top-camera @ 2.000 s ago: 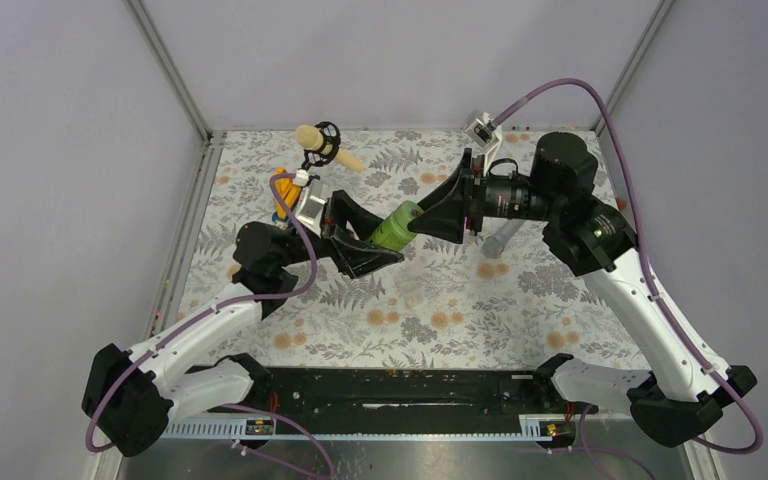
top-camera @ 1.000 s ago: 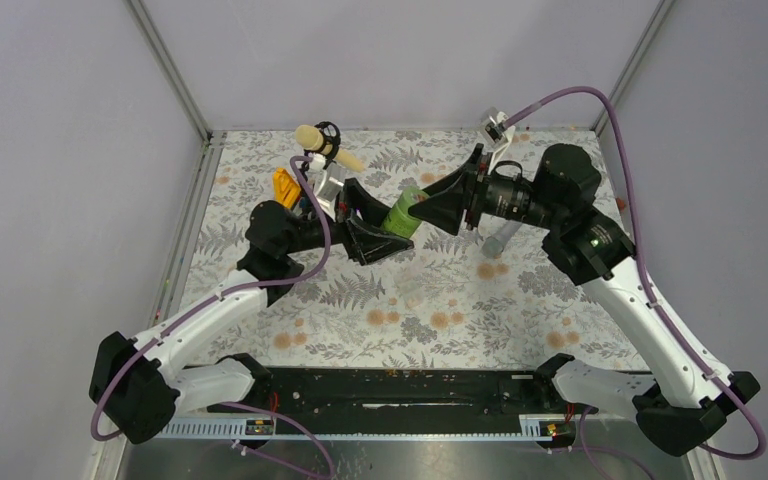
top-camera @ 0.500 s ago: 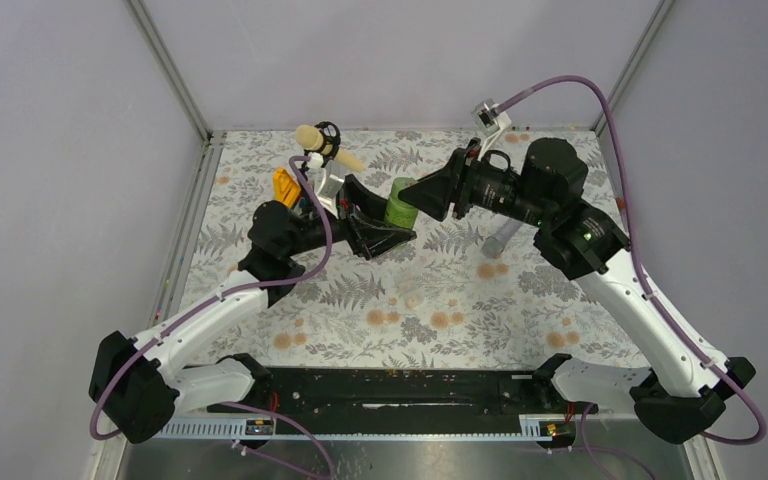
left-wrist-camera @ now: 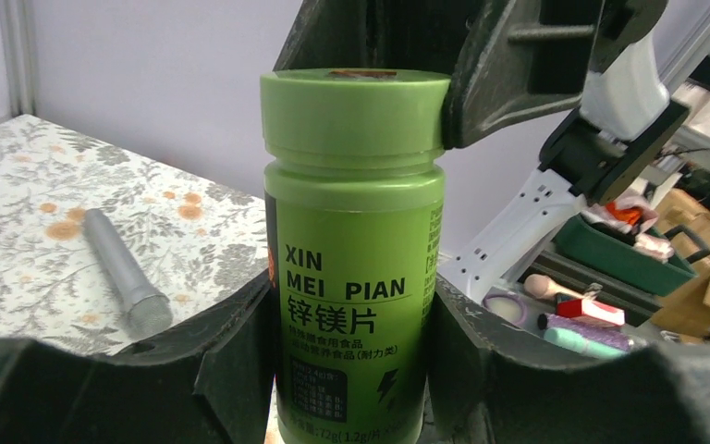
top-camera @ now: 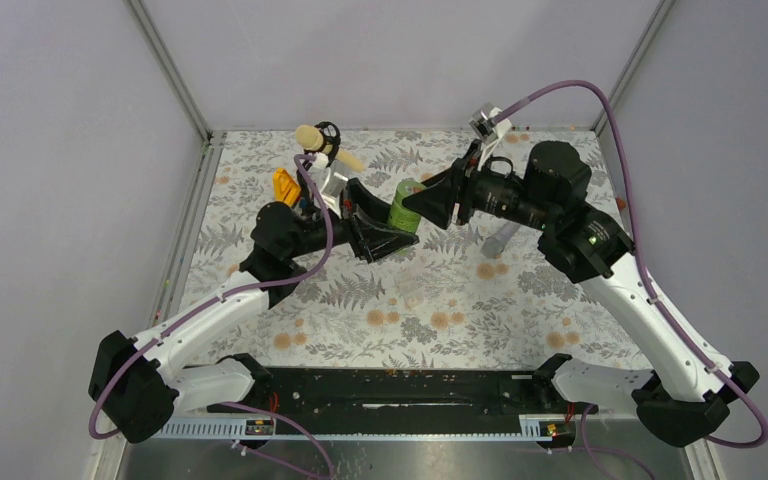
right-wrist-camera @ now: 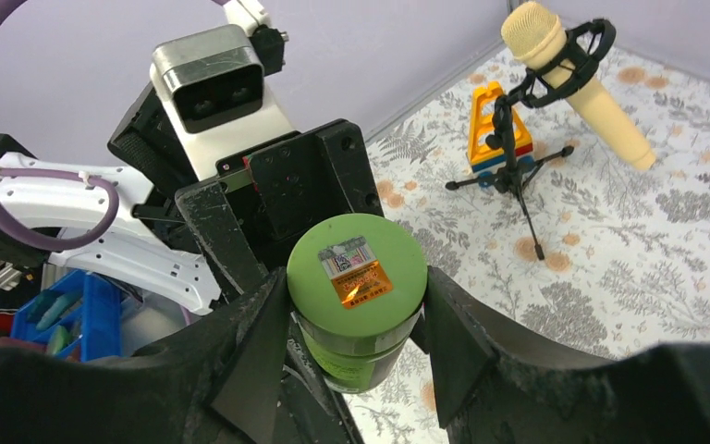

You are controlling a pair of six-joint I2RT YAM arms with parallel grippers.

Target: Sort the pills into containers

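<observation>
The left end effector [top-camera: 388, 228] hugs the green bottle [left-wrist-camera: 351, 305] round its middle, upright over the tabletop [top-camera: 440, 300], near the middle. The right end effector [top-camera: 422, 203] pinches the cap [right-wrist-camera: 356, 268]. I think they are opening it. Next, twist the cap off while the left holds tight. Two seconds ago the bottle leaned sideways.

Soft, even, bright light, faint shadows; the green bottle [left-wrist-camera: 353, 268] is sharp, everything behind it slightly blurred.
</observation>
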